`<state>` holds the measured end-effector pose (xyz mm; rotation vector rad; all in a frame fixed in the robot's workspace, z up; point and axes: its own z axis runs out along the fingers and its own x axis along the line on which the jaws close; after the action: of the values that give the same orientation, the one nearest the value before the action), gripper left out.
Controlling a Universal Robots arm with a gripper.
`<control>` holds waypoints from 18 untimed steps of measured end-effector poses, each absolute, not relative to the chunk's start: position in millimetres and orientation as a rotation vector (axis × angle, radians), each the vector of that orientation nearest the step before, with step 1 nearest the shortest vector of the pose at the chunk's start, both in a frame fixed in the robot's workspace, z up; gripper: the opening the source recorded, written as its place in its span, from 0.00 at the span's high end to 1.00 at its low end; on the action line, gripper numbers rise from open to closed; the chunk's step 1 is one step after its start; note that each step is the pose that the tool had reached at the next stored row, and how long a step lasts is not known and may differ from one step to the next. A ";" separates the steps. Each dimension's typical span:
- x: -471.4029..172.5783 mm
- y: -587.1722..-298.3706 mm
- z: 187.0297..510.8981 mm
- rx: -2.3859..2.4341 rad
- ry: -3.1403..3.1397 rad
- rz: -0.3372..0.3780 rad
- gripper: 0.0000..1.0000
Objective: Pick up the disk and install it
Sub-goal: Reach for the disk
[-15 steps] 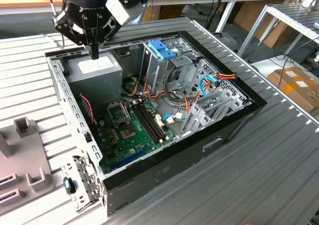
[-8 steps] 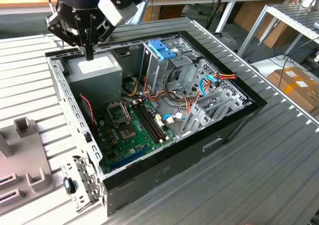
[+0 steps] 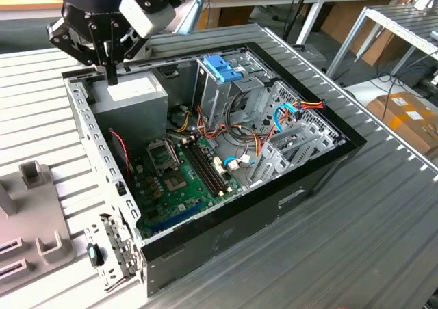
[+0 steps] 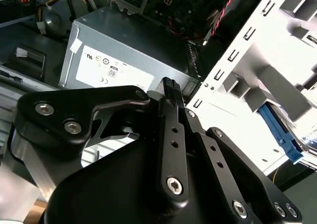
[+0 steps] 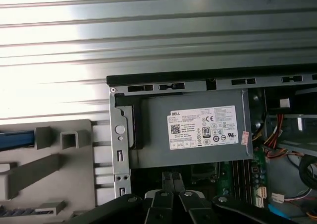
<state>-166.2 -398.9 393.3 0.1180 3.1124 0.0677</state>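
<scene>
Claw pinched narrow, nothing in it, hovering over bench and open PC case, just above grey power supply. Disk looks parked in grey holder beside case, blue frame showing. Pickup not done yet, install untouched.

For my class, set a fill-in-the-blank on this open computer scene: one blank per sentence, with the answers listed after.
1. The tool hangs over the grey ___ bearing a white sticker.
2. The drive cage has a ___ plastic top.
3. The motherboard is ___ in colour.
Missing words: power supply; blue; green.
</scene>
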 end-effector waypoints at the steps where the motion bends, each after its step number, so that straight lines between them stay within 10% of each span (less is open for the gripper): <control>1: -168.2 -398.9 393.3 0.118 3.112 0.068 0.89; 18: -200.5 -399.0 393.3 0.118 3.112 0.068 0.89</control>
<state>-200.5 -399.0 393.3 0.1180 3.1125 0.0677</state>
